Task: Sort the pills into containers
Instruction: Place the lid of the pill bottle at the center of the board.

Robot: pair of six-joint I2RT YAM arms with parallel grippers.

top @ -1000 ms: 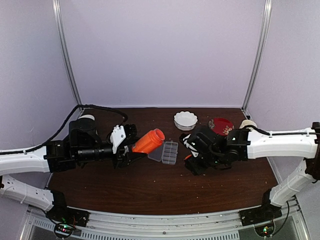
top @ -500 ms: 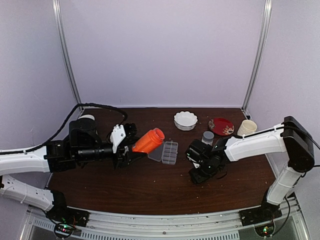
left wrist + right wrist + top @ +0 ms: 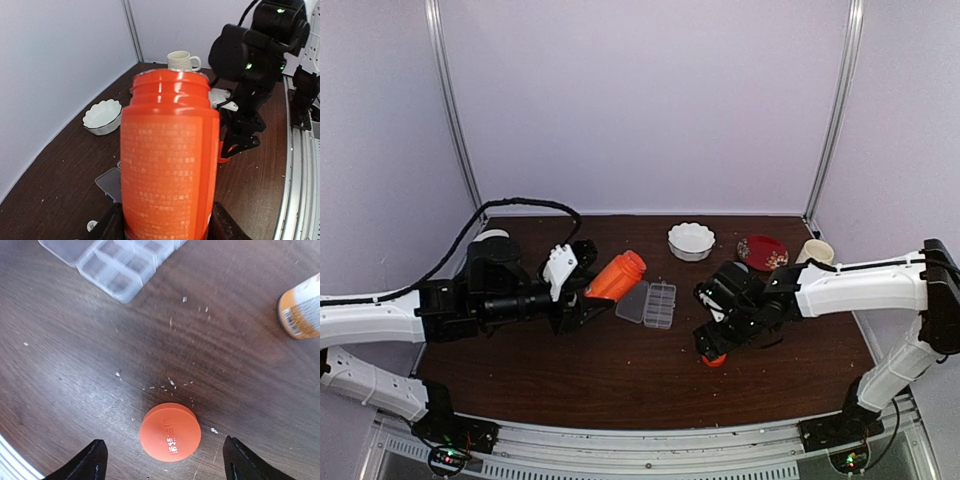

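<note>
- The left hand (image 3: 578, 296) is clenched around the base of an orange bottle (image 3: 615, 278). It holds the bottle tilted, with the open mouth pointing toward the pill box (image 3: 660, 304).
- The pill box sits on the counter (image 3: 620, 370) just beyond the bottle's mouth, its clear lid folded open beside it. In the right wrist view its compartments look empty.
- The right hand (image 3: 165, 460) is released, with its fingers spread wide and nothing in them. The orange cap (image 3: 170, 431) lies flat on the counter directly below it, between the two fingers but apart from both.
- No pills can be made out. They are presumably inside the orange bottle, and the white specks near the cap are too small to identify.
- A small bottle (image 3: 300, 312) stands upright near the cap.
- Step in hand, as I judge it: the bottle is uncapped and the cap set aside, so pouring comes next.
- The next move calls for the bottle's mouth to be brought over one compartment and tipped gently, so tablets drop in rather than scatter across the counter.
</note>
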